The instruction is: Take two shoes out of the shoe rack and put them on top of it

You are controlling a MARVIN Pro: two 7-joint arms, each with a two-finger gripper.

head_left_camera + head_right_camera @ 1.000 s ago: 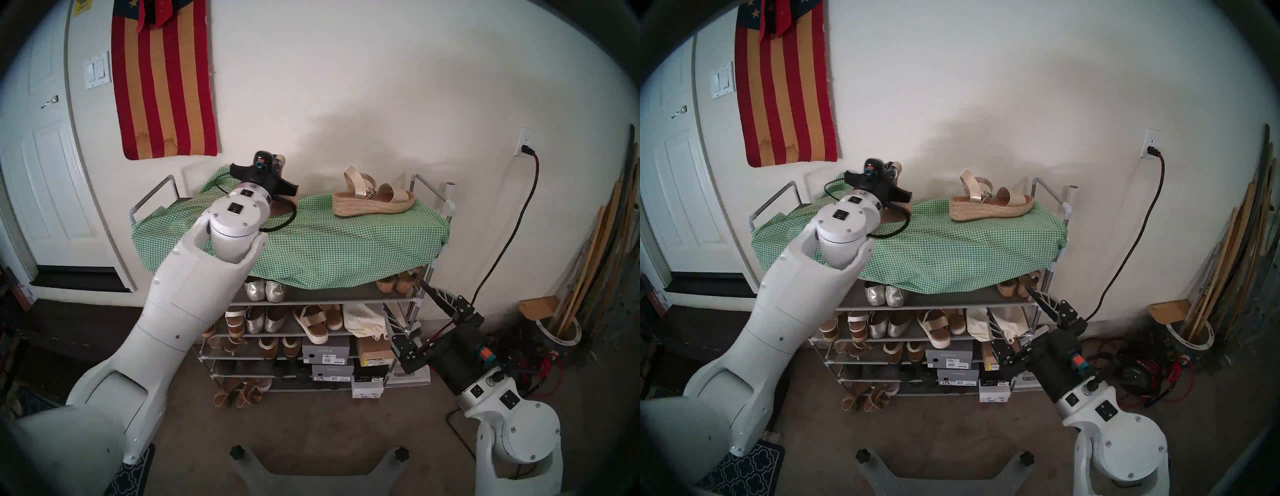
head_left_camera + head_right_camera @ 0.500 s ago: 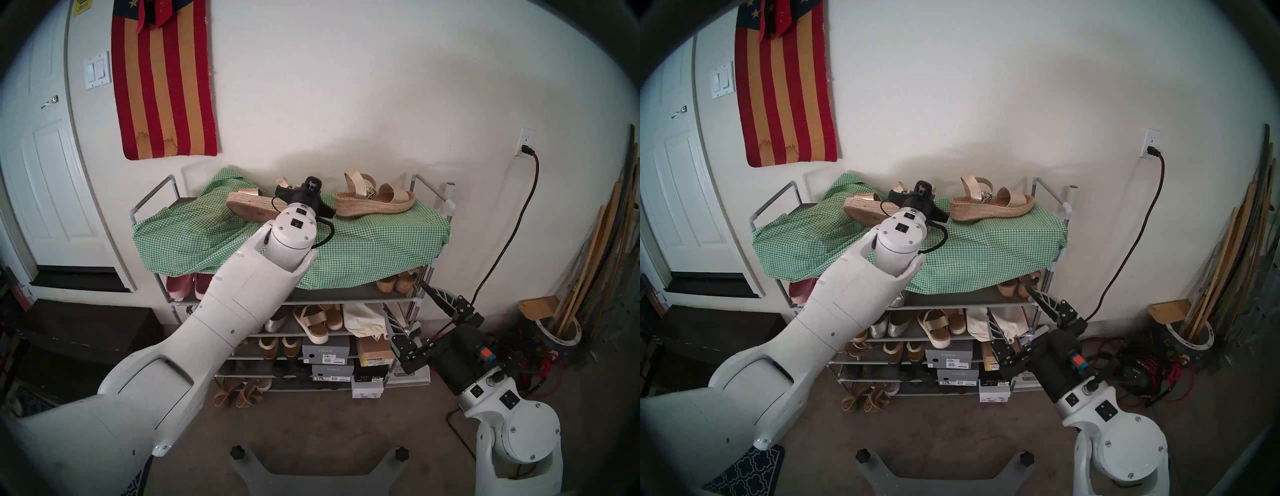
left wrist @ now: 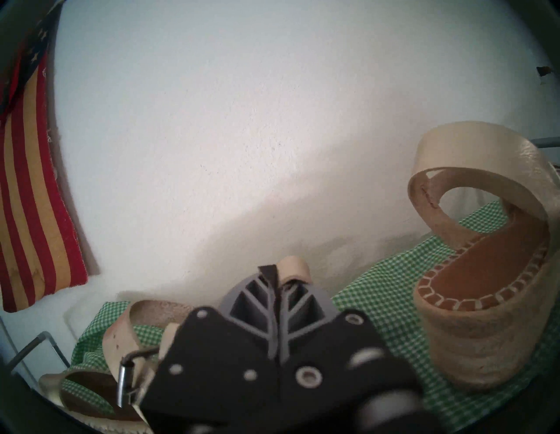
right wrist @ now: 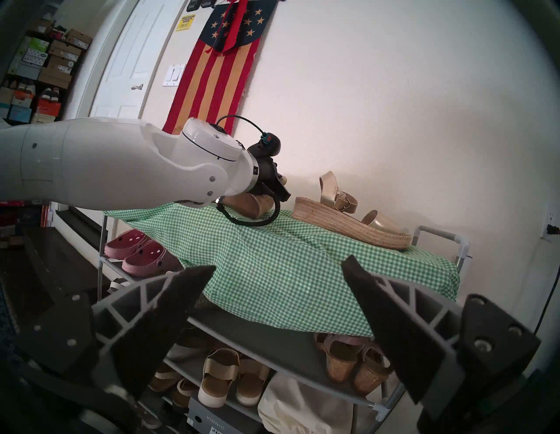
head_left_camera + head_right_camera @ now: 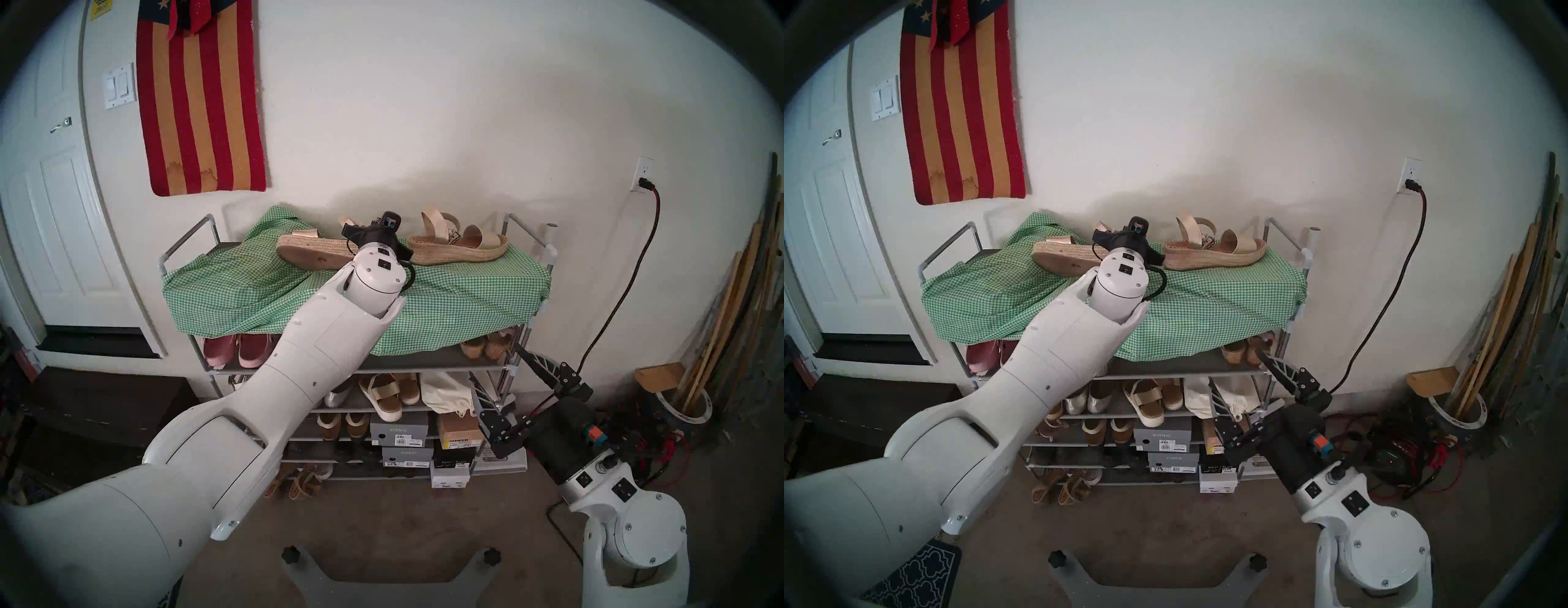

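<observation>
Lying lengthwise along rack top (image 5: 526, 237): sandal (image 5: 458, 248).

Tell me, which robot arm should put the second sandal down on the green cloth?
The left. Its left gripper is shut on the second sandal's strap, holding it tilted over the green cloth beside the first sandal. The right gripper hangs open and empty, low by the shoe rack.

1. A green checked cloth (image 5: 445, 297) draped over the top shelf.
2. Pink clogs (image 5: 237, 350) sat on the shelf beneath.
3. A striped flag (image 5: 199, 106) hung on the wall.
4. Grey shoeboxes (image 5: 399, 429) stood stacked lower down.
</observation>
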